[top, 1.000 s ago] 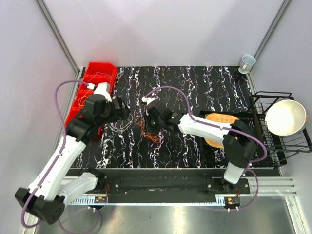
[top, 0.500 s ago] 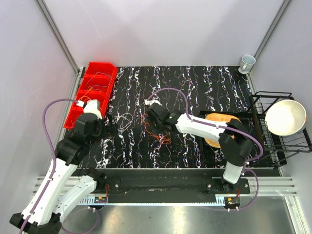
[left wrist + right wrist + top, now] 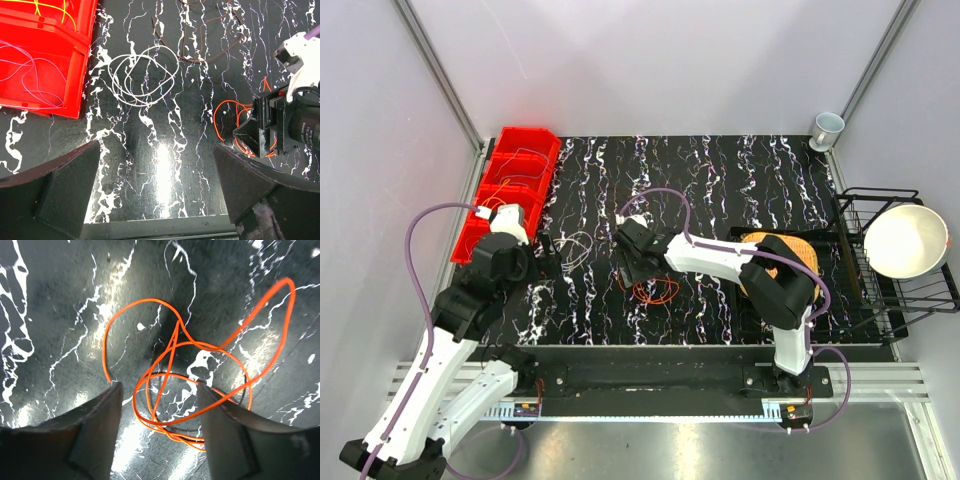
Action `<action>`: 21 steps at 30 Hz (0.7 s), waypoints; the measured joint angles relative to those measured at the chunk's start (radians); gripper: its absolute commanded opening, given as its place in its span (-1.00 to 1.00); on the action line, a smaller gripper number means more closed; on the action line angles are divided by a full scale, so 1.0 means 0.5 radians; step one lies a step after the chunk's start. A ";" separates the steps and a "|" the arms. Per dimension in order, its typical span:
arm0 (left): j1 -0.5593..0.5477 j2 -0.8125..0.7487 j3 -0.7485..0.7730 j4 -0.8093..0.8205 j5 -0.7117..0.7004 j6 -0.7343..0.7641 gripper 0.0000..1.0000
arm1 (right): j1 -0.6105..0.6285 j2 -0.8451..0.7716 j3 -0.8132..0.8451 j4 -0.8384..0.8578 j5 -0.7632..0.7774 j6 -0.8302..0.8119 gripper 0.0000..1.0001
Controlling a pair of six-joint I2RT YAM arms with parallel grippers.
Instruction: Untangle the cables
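The orange cable (image 3: 172, 390) lies in loose overlapping loops on the black marbled table (image 3: 720, 180), its nearest loops between the fingers of my open right gripper (image 3: 159, 390) and held by neither. From above, the right gripper (image 3: 632, 268) stands at the left edge of the orange cable (image 3: 657, 291). A whitish cable (image 3: 142, 72) rests coiled on its own, and a brown one (image 3: 210, 35) lies beyond it. My left gripper (image 3: 157, 170) hangs wide open and empty over bare table, near the whitish coil (image 3: 575, 248).
Red bins (image 3: 515, 175) at the far left hold yellow (image 3: 50, 7) and thin purple wires (image 3: 30, 65). On the right are a woven plate (image 3: 775, 262), a black wire rack with a white bowl (image 3: 905, 240) and a cup (image 3: 827, 127).
The right gripper has opened and let the orange cable drop onto the table. The left arm drew back toward the near left a second ago and has since stayed still.
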 measured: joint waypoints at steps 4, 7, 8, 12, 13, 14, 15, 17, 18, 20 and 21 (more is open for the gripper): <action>0.000 0.000 0.000 0.000 0.000 0.000 0.97 | 0.000 0.002 0.046 -0.020 0.048 0.005 0.44; 0.000 0.011 0.000 -0.001 -0.001 -0.002 0.97 | 0.000 -0.003 0.047 -0.043 0.080 0.007 0.50; 0.000 0.021 0.000 -0.001 0.000 -0.002 0.97 | 0.000 -0.005 0.047 -0.048 0.084 0.008 0.53; -0.002 0.089 0.000 0.000 0.034 -0.027 0.98 | -0.002 -0.098 0.002 -0.083 0.088 0.037 0.67; -0.006 0.114 0.000 0.002 0.051 -0.045 0.98 | -0.004 -0.144 -0.020 -0.098 0.090 0.048 0.70; -0.017 0.139 -0.002 0.009 0.073 -0.060 0.97 | -0.009 -0.198 -0.043 -0.109 0.091 0.063 0.76; -0.044 0.170 -0.005 0.024 0.095 -0.073 0.97 | -0.027 -0.259 -0.066 -0.126 0.089 0.077 0.78; -0.166 0.249 -0.013 0.060 0.127 -0.090 0.97 | -0.076 -0.385 -0.109 -0.149 0.082 0.110 0.80; -0.263 0.294 -0.013 0.077 0.141 -0.092 0.98 | -0.130 -0.467 -0.142 -0.150 0.069 0.127 0.81; -0.446 0.418 -0.011 0.113 0.146 -0.083 0.97 | -0.258 -0.612 -0.200 -0.155 0.065 0.159 0.85; -0.525 0.494 -0.006 0.120 0.145 -0.076 0.97 | -0.332 -0.682 -0.227 -0.156 0.066 0.176 0.86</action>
